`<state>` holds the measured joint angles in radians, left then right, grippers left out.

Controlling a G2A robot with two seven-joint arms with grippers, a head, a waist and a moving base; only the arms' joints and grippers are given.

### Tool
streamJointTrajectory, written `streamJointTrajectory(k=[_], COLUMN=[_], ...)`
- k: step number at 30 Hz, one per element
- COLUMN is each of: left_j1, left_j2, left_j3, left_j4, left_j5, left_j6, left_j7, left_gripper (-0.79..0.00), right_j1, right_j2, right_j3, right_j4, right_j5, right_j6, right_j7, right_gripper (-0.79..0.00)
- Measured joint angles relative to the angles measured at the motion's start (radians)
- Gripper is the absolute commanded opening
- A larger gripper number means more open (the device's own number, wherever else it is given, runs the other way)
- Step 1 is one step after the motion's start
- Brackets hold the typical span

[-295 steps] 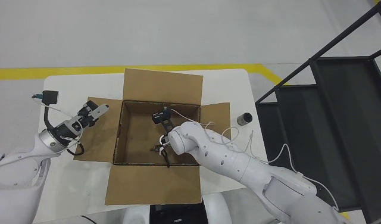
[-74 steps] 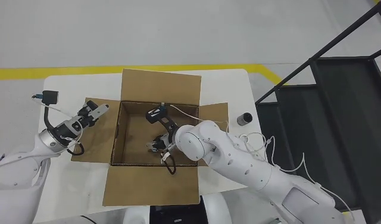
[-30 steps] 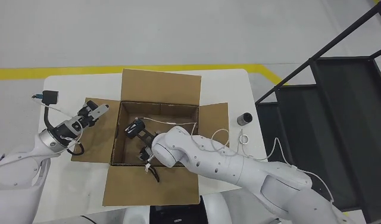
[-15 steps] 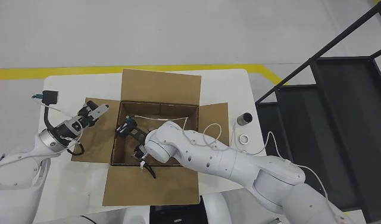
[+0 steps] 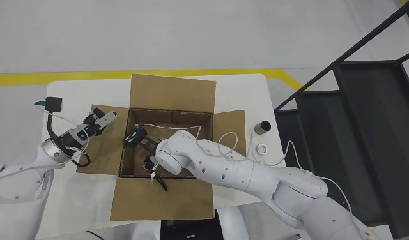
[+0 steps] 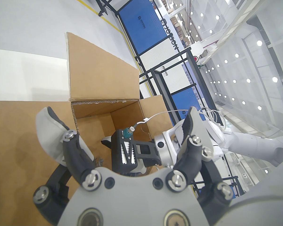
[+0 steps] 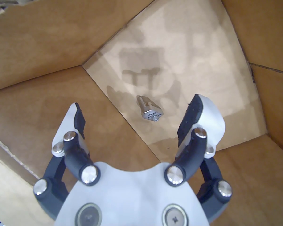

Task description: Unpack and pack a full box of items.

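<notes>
Box [image 5: 172,93] is seen open at the middle of the white table [image 5: 70,93], with its four flaps folded outward and its opening facing up. On its bare floor [image 7: 190,48] a small metal part [image 7: 150,112] is seen lying, close to the fold where the floor meets one wall. Whether the part is touched by anything cannot be told, but it lies apart from both fingers.

The right gripper [image 7: 134,105] is held inside the box, just above the part, released, with its fingers spread wide and nothing gripped between them. In the top view the right arm is seen bent over the near side of the box, reaching down toward its left half.

The left gripper [image 6: 117,118] is held outside the box, above the left flap [image 5: 102,144], pointed toward the opening. It is released as well, and nothing is held between its fingers.

On the table to the right of the box, well apart from it, a small dark cylinder [image 5: 262,127] is seen standing upright. Beyond the table's right edge a black stair [image 5: 345,125] is seen, and a yellow line [image 5: 64,77] is marked on the floor behind the table.
</notes>
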<state>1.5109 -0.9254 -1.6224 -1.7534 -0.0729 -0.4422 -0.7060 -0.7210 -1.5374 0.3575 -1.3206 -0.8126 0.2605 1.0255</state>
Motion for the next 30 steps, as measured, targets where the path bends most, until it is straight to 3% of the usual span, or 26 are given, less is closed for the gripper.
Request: streamJointTrajectory(k=[11, 25, 27, 28, 30], left_j1=[0.000, 0.000, 0.000, 0.000, 0.000], left_j2=[0.000, 0.000, 0.000, 0.000, 0.000], left_j3=[0.000, 0.000, 0.000, 0.000, 0.000], left_j4=[0.000, 0.000, 0.000, 0.000, 0.000], left_j5=[0.000, 0.000, 0.000, 0.000, 0.000], left_j6=[0.000, 0.000, 0.000, 0.000, 0.000], left_j7=[0.000, 0.000, 0.000, 0.000, 0.000], left_gripper=[0.000, 0.000, 0.000, 0.000, 0.000], right_j1=[-0.024, -0.055, -0.057, -0.057, -0.058], right_j2=[0.004, 0.015, 0.014, 0.013, 0.011], right_j3=[0.014, 0.074, 0.080, 0.082, 0.088], right_j4=[0.018, 0.067, 0.078, 0.083, 0.097], right_j5=[0.002, -0.018, -0.016, -0.016, -0.012], right_j6=[-0.014, -0.096, -0.114, -0.119, -0.130], right_j7=[-0.019, 0.052, 0.058, 0.059, 0.060], right_gripper=[0.000, 0.000, -0.209, -0.369, -0.508])
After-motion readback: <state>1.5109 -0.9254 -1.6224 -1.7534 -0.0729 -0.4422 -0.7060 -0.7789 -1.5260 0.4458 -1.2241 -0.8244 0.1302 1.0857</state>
